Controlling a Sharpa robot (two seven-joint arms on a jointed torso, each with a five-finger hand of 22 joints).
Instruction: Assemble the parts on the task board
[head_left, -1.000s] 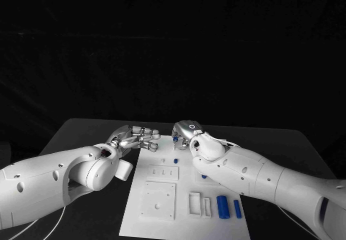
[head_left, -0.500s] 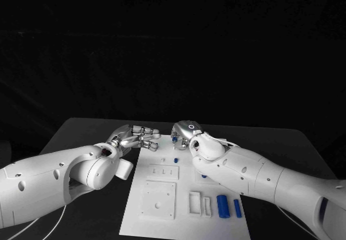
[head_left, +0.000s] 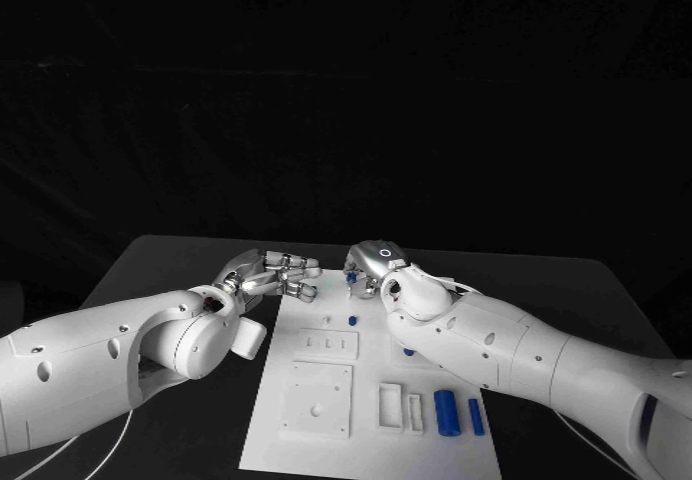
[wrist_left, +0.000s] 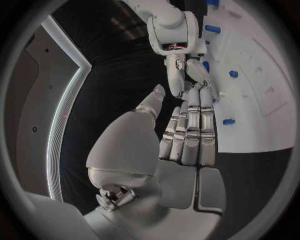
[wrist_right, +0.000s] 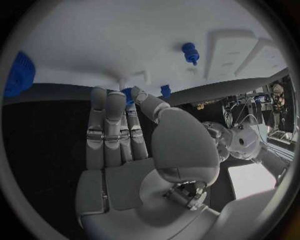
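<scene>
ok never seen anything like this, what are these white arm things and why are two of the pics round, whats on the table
It is a robot with two white arms, each ending in a silver hand. The square picture looks down from its head: the left hand and right hand meet at the far end of a white task board on a black table. The round pictures come from fisheye cameras at each wrist, behind that hand, so edges look bent. On the board lie small blue parts, such as two blue cylinders near the front and a blue peg farther back. The right hand's fingers seem to pinch a small blue piece. The left hand is empty, fingers straight and side by side.
</scene>
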